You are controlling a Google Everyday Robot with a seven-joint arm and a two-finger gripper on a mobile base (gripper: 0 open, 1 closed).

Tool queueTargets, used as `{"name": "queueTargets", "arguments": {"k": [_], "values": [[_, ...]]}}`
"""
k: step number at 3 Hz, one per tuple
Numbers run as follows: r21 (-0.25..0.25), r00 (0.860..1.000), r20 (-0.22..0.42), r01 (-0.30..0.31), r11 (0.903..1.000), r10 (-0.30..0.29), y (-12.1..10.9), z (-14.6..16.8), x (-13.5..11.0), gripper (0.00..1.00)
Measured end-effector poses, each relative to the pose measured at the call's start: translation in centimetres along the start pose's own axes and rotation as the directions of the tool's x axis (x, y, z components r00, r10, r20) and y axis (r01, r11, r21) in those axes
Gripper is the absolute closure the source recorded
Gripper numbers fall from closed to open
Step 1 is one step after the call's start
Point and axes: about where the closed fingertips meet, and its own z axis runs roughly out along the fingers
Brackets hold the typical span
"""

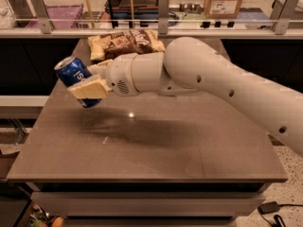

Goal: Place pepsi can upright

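Left of centre, the gripper (86, 88) holds the pepsi can (72, 71) tilted above the table (156, 150); a snack bag lies behind, upper centre, on its far edge.

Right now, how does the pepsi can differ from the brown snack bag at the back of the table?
The pepsi can is a blue, rigid cylinder; the brown snack bag is soft, crinkled packaging. The can hangs tilted above the table, clamped in the hand over the table's left side; the bag lies on the surface at the far edge, touched by nothing. Neither stands upright.
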Motion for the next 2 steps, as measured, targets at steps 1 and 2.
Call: {"name": "queueTargets", "arguments": {"k": [1, 2], "values": [[-0.008, 0.997, 0.073, 0.009, 0.9999, -0.008, -0.7, 0.3, 0.1, 1.0], [0.007, 0.996, 0.084, 0.0, 1.0, -0.001, -1.4, 0.0, 1.2, 1.0]]}}
